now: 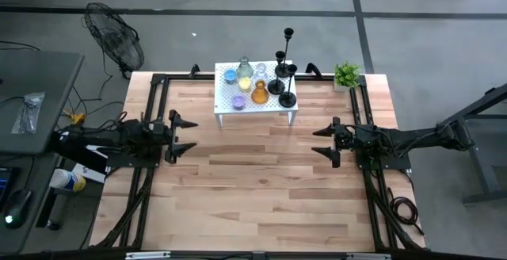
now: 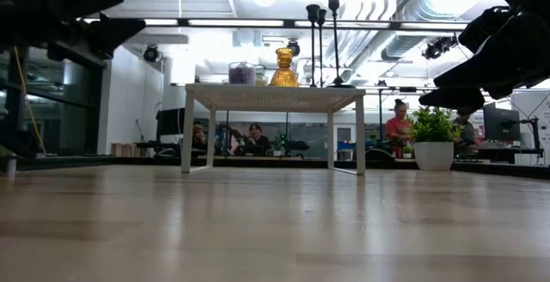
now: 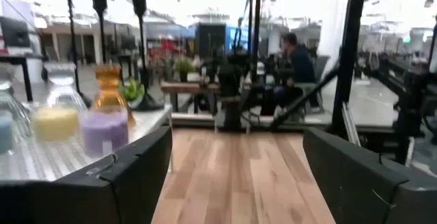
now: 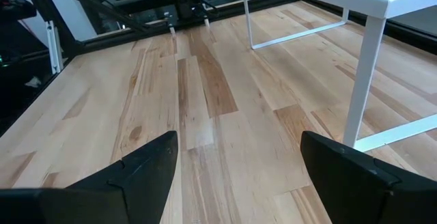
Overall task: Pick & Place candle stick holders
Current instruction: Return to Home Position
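both arms are raised at the sides of the wooden table (image 1: 261, 189), parked, it seems, since nothing looks left to carry. the left gripper (image 1: 190, 135) is hanging with its fingers spread and empty, and the right gripper (image 1: 319, 142) is facing it, likewise spread and empty. farther back, between them, the white shelf (image 1: 228, 106) is carrying everything: the coloured glass holders (image 1: 245, 82) are clustering toward the left arm's side, and the black candlesticks (image 1: 283, 78) are standing upright at the other end — all well apart from either gripper. beyond, the potted plant (image 1: 346, 74) is sitting at the far right corner.
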Available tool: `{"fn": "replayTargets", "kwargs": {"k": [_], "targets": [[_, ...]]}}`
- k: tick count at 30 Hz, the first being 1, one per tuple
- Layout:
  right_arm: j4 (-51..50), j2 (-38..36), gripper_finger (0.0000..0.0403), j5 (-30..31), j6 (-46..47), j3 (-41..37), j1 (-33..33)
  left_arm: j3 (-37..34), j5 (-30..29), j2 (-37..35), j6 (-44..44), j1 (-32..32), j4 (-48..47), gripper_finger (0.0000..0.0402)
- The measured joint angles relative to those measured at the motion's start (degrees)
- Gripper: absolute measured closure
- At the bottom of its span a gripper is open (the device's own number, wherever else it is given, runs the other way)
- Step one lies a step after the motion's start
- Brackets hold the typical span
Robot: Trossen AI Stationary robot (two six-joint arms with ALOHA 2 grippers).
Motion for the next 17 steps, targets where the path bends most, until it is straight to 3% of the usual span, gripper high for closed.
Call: {"fn": "replayTargets", "kwargs": {"k": [17], "targets": [[0.0,0.0,0.01,-0.01,0.0,0.0,0.0,0.02,0.11,0.03,-0.02,-0.02,-0.35,0.0076]]}}
